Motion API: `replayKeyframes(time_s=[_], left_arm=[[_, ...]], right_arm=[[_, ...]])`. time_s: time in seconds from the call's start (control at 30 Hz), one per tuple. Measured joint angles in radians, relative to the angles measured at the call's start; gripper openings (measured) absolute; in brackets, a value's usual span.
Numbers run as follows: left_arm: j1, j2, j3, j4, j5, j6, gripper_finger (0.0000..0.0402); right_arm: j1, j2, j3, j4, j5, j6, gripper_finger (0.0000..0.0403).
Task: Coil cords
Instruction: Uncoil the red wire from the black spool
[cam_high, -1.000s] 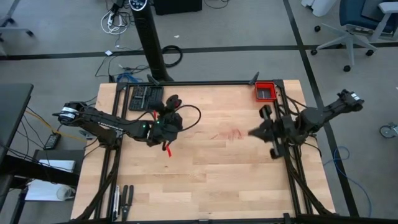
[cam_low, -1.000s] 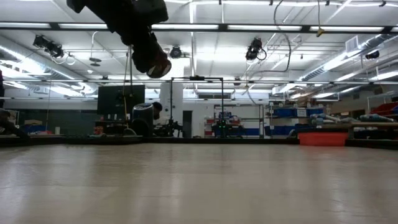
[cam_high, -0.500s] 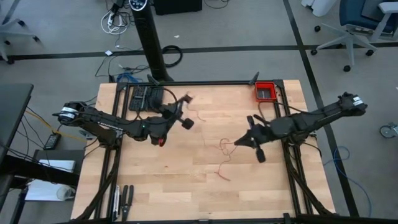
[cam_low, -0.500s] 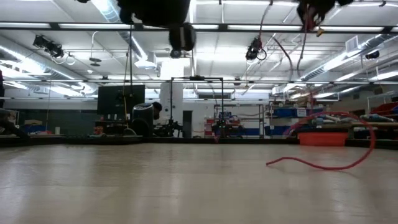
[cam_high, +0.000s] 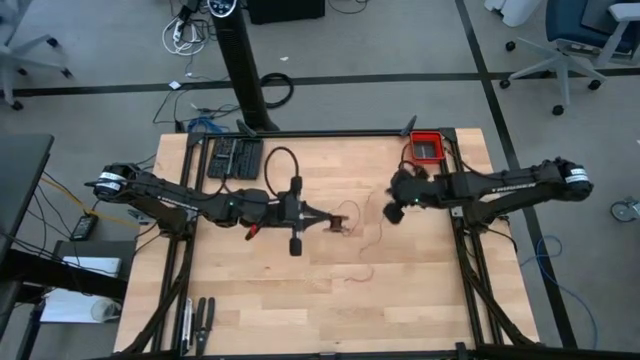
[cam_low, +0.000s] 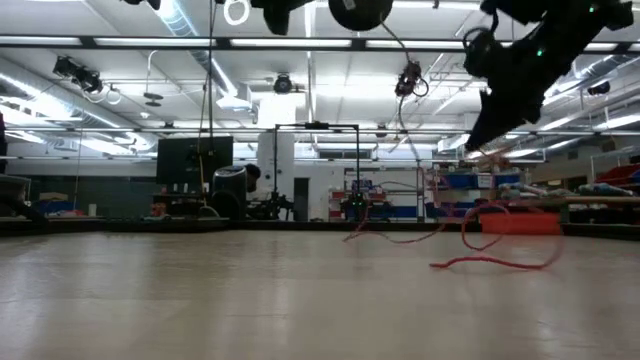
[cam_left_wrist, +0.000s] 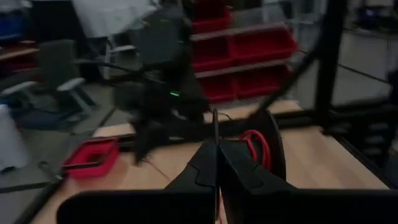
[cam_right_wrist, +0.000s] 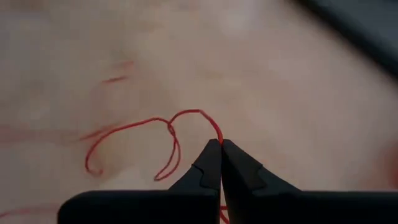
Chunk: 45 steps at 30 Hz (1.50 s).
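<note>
The thin red cord runs loosely between my two grippers over the middle of the wooden table. Its tail lies in a wavy strand on the tabletop toward the near edge. My left gripper reaches level from the left and is shut, with red loops right beside its fingertips. My right gripper slants down from the right and is shut on the cord, which curls away from its tips in a loop. My left gripper has the cord at its shut fingertips, coming level from the table's left; the fingers hide the exact spot. Loops hang slack beside the tips. My right gripper pinches one strand between its fingertips, slanting down from the right. The cord arcs away slack and sags toward the table.
A red bin sits at the far right corner and a black tray at the far left. The left arm's black cable loop arches over the table behind its wrist. Bare wood lies along the near edge.
My left gripper has swung from pointing down to level, pointing toward the table's right, and risen a little. My right gripper has come down and tipped downward. The cord, a small bunch a second ago, has spread out, and its tail has dropped onto the table toward the near edge.
</note>
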Motion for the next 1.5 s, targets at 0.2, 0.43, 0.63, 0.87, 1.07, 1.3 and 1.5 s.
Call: replayKeyframes(time_s=[0.2, 0.43, 0.63, 0.87, 1.07, 1.3, 1.5], left_arm=[[0.008, 0.0, 0.0, -0.231, -0.044, 0.035, 0.001], [0.028, 0.0, 0.0, -0.554, -0.315, 0.03, 0.001], [0.037, 0.0, 0.0, -0.728, -0.453, -0.006, 0.001], [0.037, 0.0, 0.0, -0.873, -0.552, -0.004, 0.001], [0.037, 0.0, 0.0, -0.906, -0.705, 0.121, 0.001], [0.035, 0.0, 0.0, -0.82, -1.063, 0.261, 0.001], [0.035, 0.0, 0.0, -0.643, -1.288, 0.265, 0.001]], right_arm=[[-0.044, -0.018, 0.0, -0.192, 0.313, 0.127, 0.0001], [-0.002, -0.091, 0.0, -0.204, 0.524, 0.188, 0.0001], [0.112, -0.184, 0.0, -0.059, 0.664, 0.129, 0.0], [0.306, -0.276, 0.0, 0.397, 0.672, -0.245, 0.0], [0.442, -0.287, 0.0, 0.788, 0.362, -0.562, 0.0], [0.495, -0.286, 0.0, 0.85, 0.03, -0.632, 0.0], [0.493, -0.248, 0.0, 0.835, -0.235, -0.633, 0.0]])
